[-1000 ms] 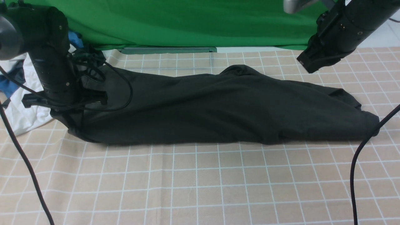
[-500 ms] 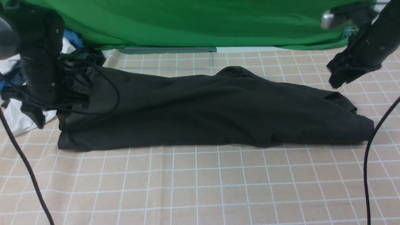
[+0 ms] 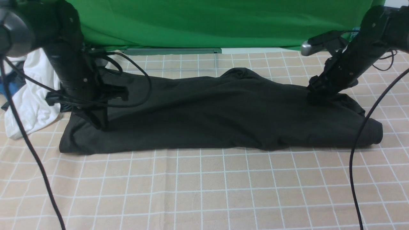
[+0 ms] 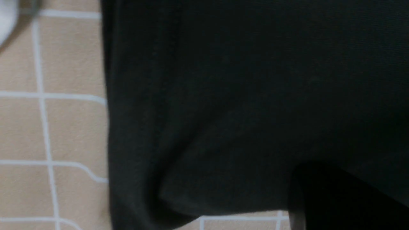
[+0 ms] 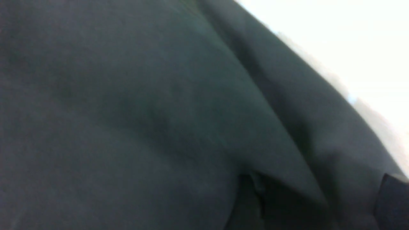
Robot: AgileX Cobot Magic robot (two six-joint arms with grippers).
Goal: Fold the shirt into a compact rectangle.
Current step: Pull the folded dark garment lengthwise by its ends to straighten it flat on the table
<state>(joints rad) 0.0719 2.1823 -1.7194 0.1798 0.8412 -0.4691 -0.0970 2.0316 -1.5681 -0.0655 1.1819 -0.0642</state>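
Observation:
The black shirt (image 3: 217,111) lies in a long, low band across the checked cloth, folded lengthwise. My left gripper (image 3: 99,123) points down into its left part, shut, with cloth gathered at its tips. In the left wrist view the shirt (image 4: 239,95) fills most of the picture and one dark finger (image 4: 335,198) meets its hem. My right gripper (image 3: 316,97) rests on the shirt's right part near the far edge. The right wrist view shows its fingers (image 5: 394,198) standing wide apart, with a fold of the shirt (image 5: 143,111) between them.
A white garment (image 3: 32,95) is heaped at the left edge behind my left arm. A green backdrop (image 3: 207,22) hangs along the far side. Black cables (image 3: 354,166) trail from both arms over the checked tablecloth (image 3: 207,191).
My left gripper let the shirt's left end drop flat, moved right onto it and shut again. My right arm came down from above onto the shirt's right part, its jaws opening.

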